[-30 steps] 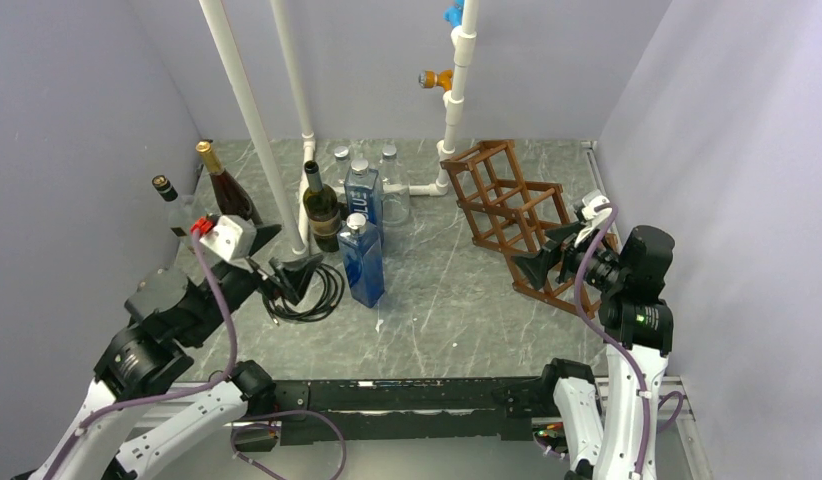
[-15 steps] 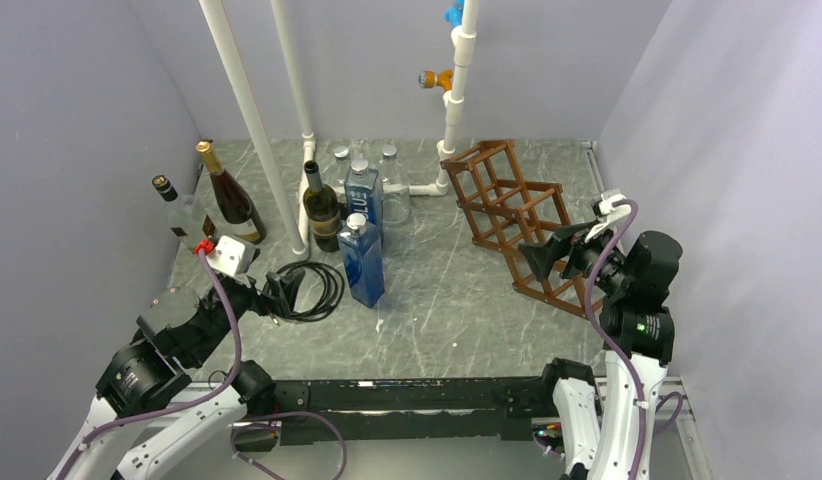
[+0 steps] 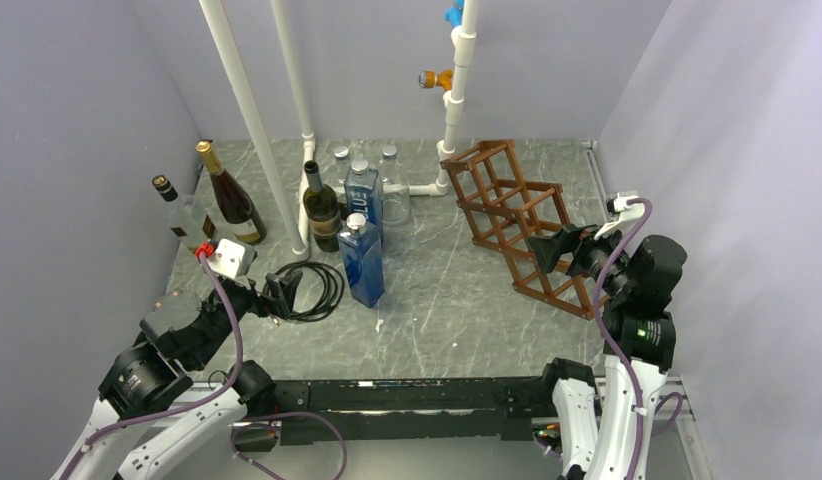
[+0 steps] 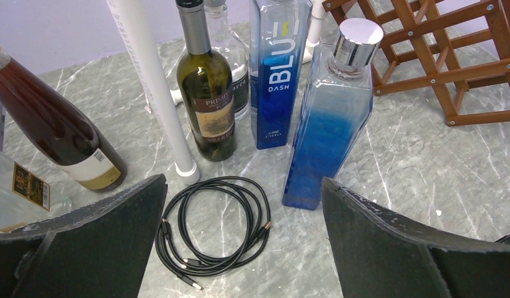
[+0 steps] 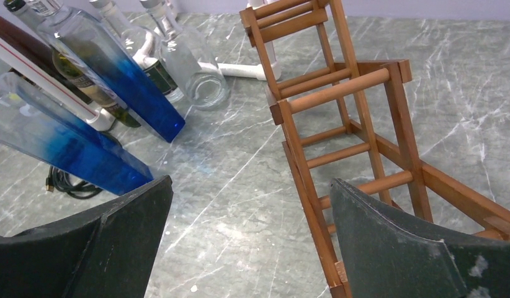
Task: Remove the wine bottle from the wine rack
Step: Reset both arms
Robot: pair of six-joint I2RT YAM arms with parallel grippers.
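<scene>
- Although the wine rack (image 3: 517, 225) fills the right half of the table (image 3: 457, 300), with its stepped tiers running diagonally from far-centre toward the near right, every cell that shows from above and from the right wrist is bare. No bottle lies in it.
- All the wine bottles in sight stand upright on the table, well apart from the rack on its left.
  - A green wine bottle (image 3: 320, 210) stands at the foot of a white pipe (image 3: 249, 120).
  - A brown wine bottle (image 3: 230, 197) with a gold cap and a clear wine bottle (image 3: 184, 215) with a dark cap stand nearer the left wall.
- The right gripper (image 3: 547, 250) hangs just beside the rack's low, near end. Its jaws are spread wide with nothing between them, and it looks along the wooden rungs toward the taller far tier.
- The left gripper (image 3: 284, 290) is also spread wide and empty. It sits high over a coiled black cable (image 3: 322, 290) and faces the green wine bottle and two blue bottles (image 3: 364, 262).
- The right arm is by far the nearer to the rack, and the left arm is the nearer to the standing bottles.
- As things lie, the removal looks finished. I judge that neither hand has anything left to draw out of the frame, unless a cell hidden from these views holds something.
</scene>
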